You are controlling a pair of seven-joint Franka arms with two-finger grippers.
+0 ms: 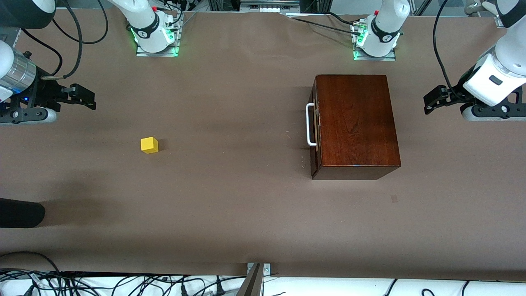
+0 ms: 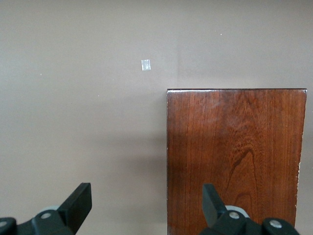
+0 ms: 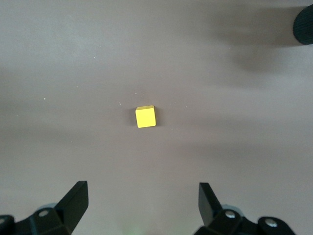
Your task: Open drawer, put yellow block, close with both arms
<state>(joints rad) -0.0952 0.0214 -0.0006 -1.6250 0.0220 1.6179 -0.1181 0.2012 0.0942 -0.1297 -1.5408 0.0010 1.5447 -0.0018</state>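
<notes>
The dark mahogany box (image 1: 355,123) stands toward the left arm's end of the table. Its drawer is shut, with the white bar handle (image 1: 311,125) facing the table's middle. The box top also shows in the left wrist view (image 2: 234,156). The yellow block (image 1: 149,145) lies alone on the table toward the right arm's end, and the right wrist view shows it too (image 3: 145,116). My left gripper (image 1: 429,102) (image 2: 146,200) is open and empty, raised beside the box. My right gripper (image 1: 91,98) (image 3: 143,198) is open and empty, raised apart from the block.
A black rounded object (image 1: 20,213) (image 3: 304,24) juts in at the right arm's end, nearer the front camera than the block. A small tape mark (image 1: 394,199) (image 2: 145,64) lies nearer the camera than the box. Cables (image 1: 123,283) run along the table's front edge.
</notes>
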